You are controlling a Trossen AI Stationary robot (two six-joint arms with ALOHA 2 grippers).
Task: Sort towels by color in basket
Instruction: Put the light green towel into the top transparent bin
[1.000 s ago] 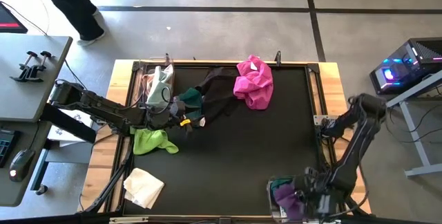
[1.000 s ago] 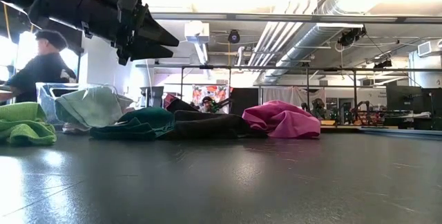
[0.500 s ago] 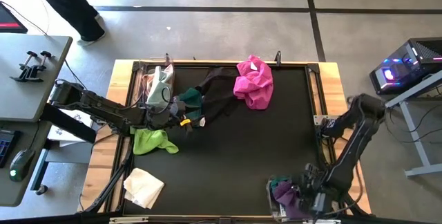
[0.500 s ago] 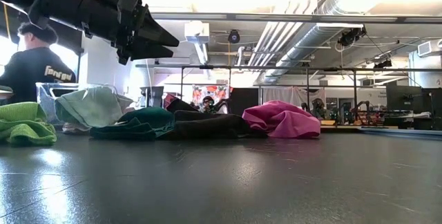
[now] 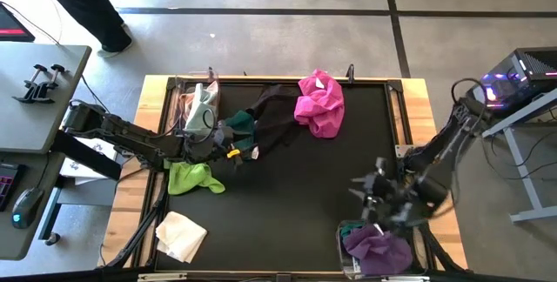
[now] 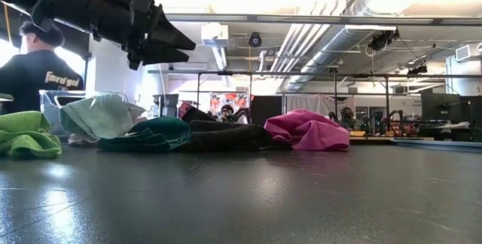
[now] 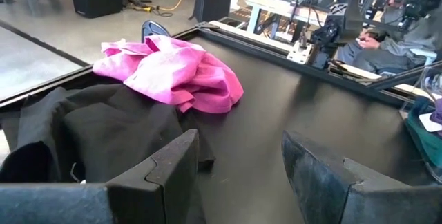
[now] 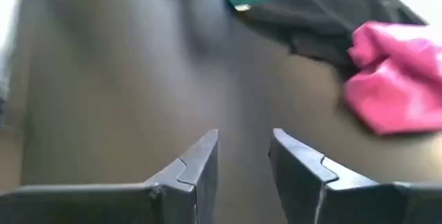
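- Nearest, at the table's front edge on the right arm's side, a clear basket [image 5: 341,249] holds a purple towel [image 5: 379,249] with a dark teal towel [image 5: 352,230] tucked against it.
- At the opposite front corner a cream-white towel [image 5: 180,234] lies flat on the black table [image 5: 287,204], apart from the rest.
- Just behind the front basket the right gripper [image 5: 379,197] hangs above bare mat, blurred in the high view; its wrist view shows the two fingers [image 8: 200,165] parted by a narrow gap with nothing between them.
- Farther in, on the left arm's side, a lime green towel [image 5: 193,177] sits crumpled near the table's edge.
- The left gripper [image 5: 224,149] hovers over the lime towel's far edge, beside a dark teal-green towel [image 5: 241,124]; its fingers [image 7: 166,172] stand wide apart and empty.
- A black towel [image 5: 277,118] sprawls from the teal-green one toward the back, its edge lying close to the left fingers in the wrist view.
- A magenta towel [image 5: 320,103] is bunched near the back edge, close beside the black one.
- At the back corner on the left arm's side, a second clear basket [image 5: 180,99] holds a pale mint towel [image 5: 202,106].
- Beyond the table a person [image 6: 39,63] in a dark shirt stands in the room.
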